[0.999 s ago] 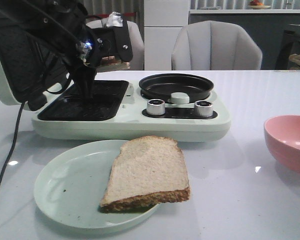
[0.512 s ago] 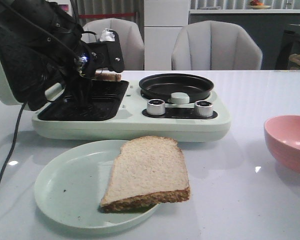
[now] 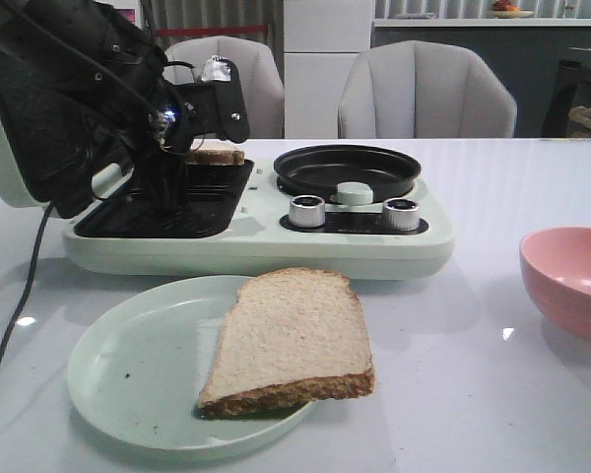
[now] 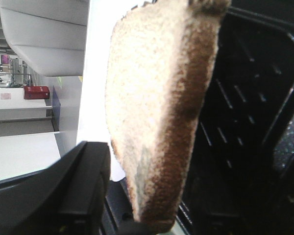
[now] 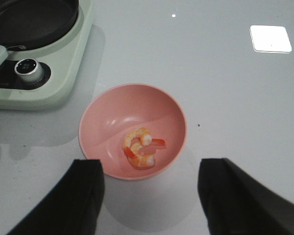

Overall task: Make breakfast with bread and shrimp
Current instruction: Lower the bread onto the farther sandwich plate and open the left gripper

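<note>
Bread released, on grill plate

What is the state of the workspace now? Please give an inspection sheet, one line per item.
Surface: white glossy table, with light reflections.
Job's things: one bread slice lies on the pale green plate, overhanging its rim; a second bread slice lies on the open grill tray of the breakfast maker; shrimp lies in the pink bowl.
Clutter: nothing seen.
End effectors: left end effector part open at the second bread slice; right end effector open, empty, above the pink bowl.
Cables: black cable runs along the table at the left.
Surroundings: two grey chairs behind the table.
</note>
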